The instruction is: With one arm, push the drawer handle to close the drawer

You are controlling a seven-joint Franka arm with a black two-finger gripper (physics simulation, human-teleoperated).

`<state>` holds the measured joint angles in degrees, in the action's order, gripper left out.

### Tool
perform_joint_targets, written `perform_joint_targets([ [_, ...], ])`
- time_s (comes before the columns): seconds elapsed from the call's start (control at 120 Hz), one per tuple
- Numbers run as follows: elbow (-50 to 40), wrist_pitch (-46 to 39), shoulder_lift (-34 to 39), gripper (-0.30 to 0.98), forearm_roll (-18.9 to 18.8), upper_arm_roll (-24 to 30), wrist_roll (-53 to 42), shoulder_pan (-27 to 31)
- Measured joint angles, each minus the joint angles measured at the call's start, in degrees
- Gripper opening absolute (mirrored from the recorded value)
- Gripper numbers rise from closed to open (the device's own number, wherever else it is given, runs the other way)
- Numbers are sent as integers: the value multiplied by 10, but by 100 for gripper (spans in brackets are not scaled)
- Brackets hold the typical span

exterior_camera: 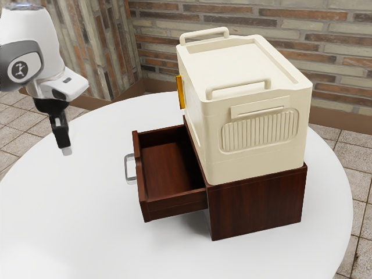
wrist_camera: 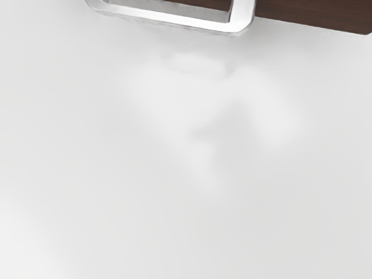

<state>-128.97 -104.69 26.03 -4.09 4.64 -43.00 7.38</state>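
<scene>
Hand (exterior_camera: 66, 151) hanging beside an open drawer (exterior_camera: 171, 168)

So the hand is up over the exterior view's left part of the white round worktop (exterior_camera: 75, 203), pointing down, with the white arm (exterior_camera: 35, 52) above it. Honestly can't tell how far open it is or if it's got hold of anything, but it's clearly apart from the handle (exterior_camera: 127, 167). That's a silvery metal loop on the drawer's front, and the wrist view catches it up close with a bit of the dark wood.

The drawer's pulled well out of its reddish-brown cabinet (exterior_camera: 256, 203), toward the exterior view's left. Big cream box (exterior_camera: 203, 157) sitting on top of the cabinet, with two loop grips, a ribbed panel (exterior_camera: 260, 131) and an orange-yellow piece (exterior_camera: 180, 93) at its side. Brick wall (exterior_camera: 290, 35) and tiled floor (exterior_camera: 357, 151) behind.
</scene>
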Motion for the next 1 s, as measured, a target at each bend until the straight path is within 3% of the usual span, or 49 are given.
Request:
perform_joint_targets([
  [0.142, -42, -83, -18, 19, 4, -1, -50, -2],
  [0.308, -70, -166, -52, 1, 21, 0, -95, -4],
  [0.55, -76, -246, -107, -7, 45, 19, -142, -6],
  [1.0, -74, -327, -163, -10, 75, 49, -189, -6],
])
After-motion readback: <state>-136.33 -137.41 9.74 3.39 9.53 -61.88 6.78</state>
